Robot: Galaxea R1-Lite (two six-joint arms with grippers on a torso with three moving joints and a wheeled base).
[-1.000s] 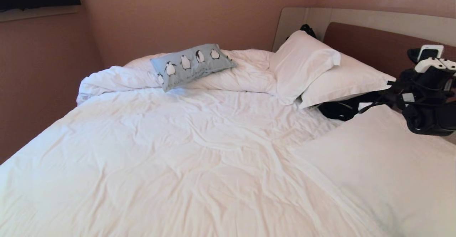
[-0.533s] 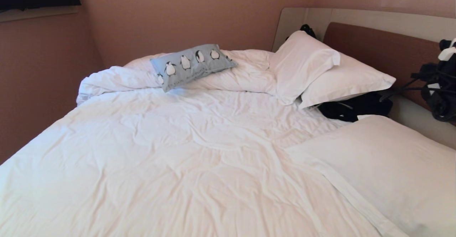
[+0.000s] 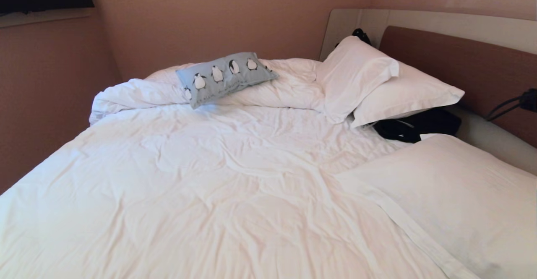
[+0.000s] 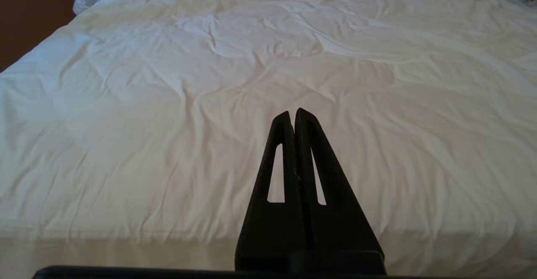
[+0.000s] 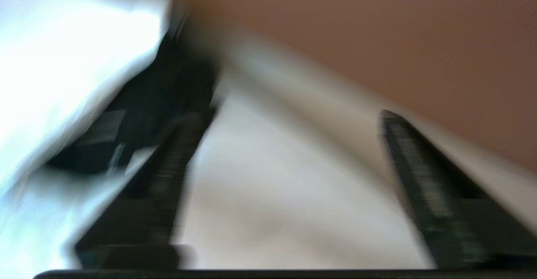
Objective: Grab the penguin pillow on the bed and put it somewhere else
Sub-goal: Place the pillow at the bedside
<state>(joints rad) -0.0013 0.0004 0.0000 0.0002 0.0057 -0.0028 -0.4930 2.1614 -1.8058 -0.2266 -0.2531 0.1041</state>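
Now the penguin pillow (image 3: 226, 76) lies far across the bed (image 3: 235, 186) on the bunched duvet, long side running left to right. My right jaws (image 5: 289, 144) stand apart, probably near the headboard — well away. My left jaws (image 4: 293, 117) are together.

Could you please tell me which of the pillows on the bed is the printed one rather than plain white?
It is the penguin pillow, the small light-blue cushion lying on the bunched duvet at the far side; the three larger pillows by the headboard are plain white.
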